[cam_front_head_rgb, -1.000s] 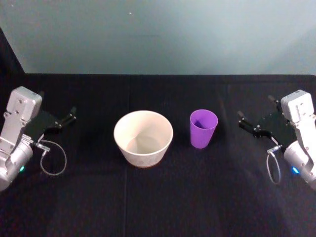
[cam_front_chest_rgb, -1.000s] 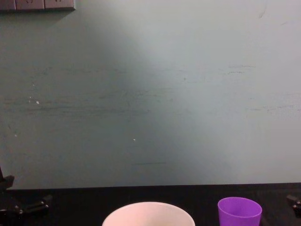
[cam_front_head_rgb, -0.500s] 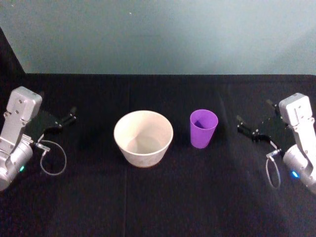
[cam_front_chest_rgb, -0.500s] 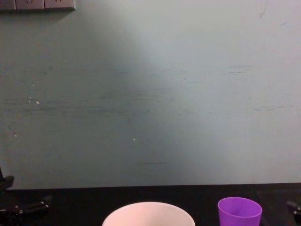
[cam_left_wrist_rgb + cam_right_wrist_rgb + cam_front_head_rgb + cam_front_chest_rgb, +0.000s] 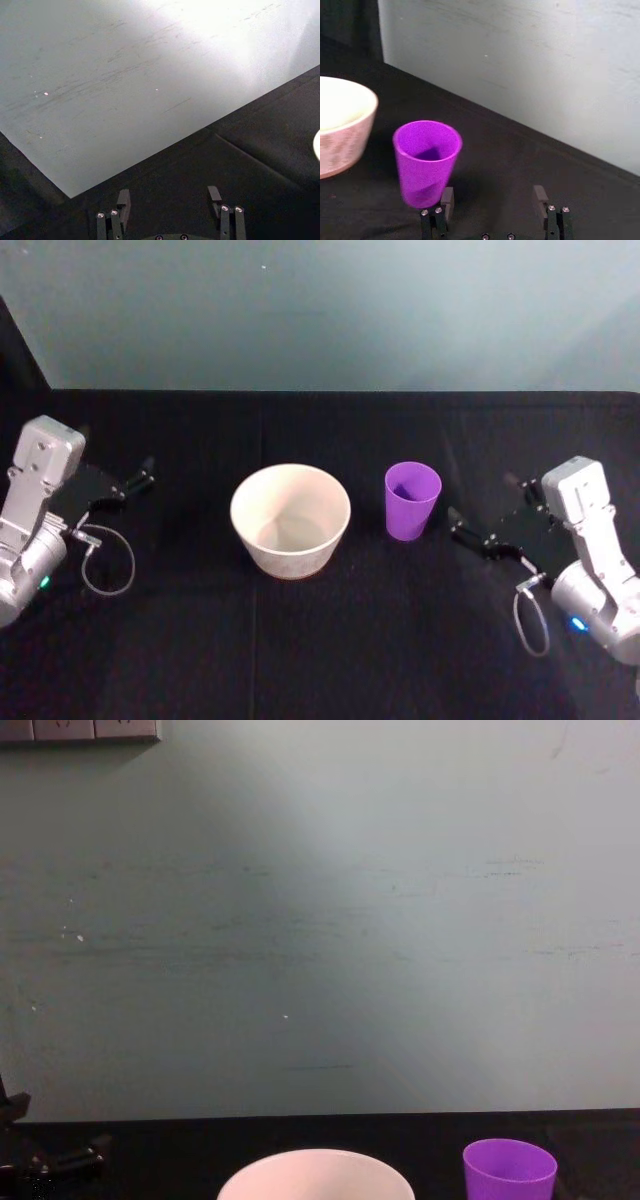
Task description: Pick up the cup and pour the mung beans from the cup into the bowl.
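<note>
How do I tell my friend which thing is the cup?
Find the black table below the pale wall. Near its middle sits a wide white bowl, and the cup stands upright between it and the robot's right tool. It is small, bright purple and far narrower than the bowl.

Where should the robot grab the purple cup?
Probably around the middle of the cup's wall, coming level from its right, where the open right gripper is. The cup stands upright, smooth, without a handle, narrower toward the base, and the bowl stands on its left.

Lab setup: black-draped table [image 5: 320,640], bare wall [image 5: 320,920]
</note>
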